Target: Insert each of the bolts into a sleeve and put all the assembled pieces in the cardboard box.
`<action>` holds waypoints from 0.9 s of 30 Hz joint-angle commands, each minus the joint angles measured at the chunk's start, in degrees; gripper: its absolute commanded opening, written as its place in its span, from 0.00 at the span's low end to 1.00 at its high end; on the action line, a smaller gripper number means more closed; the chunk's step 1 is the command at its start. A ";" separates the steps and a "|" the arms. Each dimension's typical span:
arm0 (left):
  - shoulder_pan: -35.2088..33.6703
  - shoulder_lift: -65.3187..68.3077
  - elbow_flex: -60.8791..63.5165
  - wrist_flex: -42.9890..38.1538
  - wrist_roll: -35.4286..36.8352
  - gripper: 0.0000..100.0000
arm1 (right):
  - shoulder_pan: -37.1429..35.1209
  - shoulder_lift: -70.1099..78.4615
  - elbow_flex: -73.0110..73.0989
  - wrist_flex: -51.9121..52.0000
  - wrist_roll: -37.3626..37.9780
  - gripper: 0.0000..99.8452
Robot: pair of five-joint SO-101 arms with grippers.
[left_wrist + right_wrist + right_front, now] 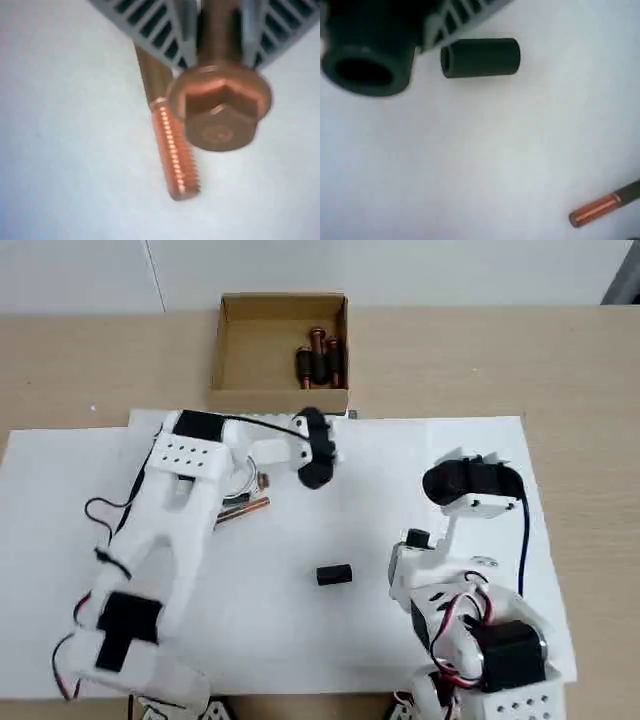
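Holds one bolt [220, 107] clamped in the left pincer [220, 55], just over a second bolt [172, 150] lying on the paper [300, 640]. Clamps one sleeve [365, 67] in the right pincer [390, 35], beside a loose sleeve [480, 57]. Risks jamming at the sleeve mouth through poor alignment; may also bump the second bolt, or drop the held one through weak grip.

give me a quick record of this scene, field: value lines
left gripper: shut on held bolt, head toward the wrist camera
right gripper: shut on held sleeve
loose bolt: lying on the white paper
loose sleeve: lying on the paper between the arms
cardboard box: holds assembled pieces
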 commanded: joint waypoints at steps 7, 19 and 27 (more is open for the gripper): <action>5.89 -18.02 -2.42 1.41 25.85 0.01 | 0.31 -6.02 -5.36 2.51 7.91 0.00; 10.29 -36.13 8.22 1.23 51.87 0.00 | 0.13 -18.95 8.70 -3.21 14.86 0.00; 10.20 -57.58 34.59 -19.25 66.90 0.00 | -2.86 -23.78 19.60 -15.16 15.74 0.00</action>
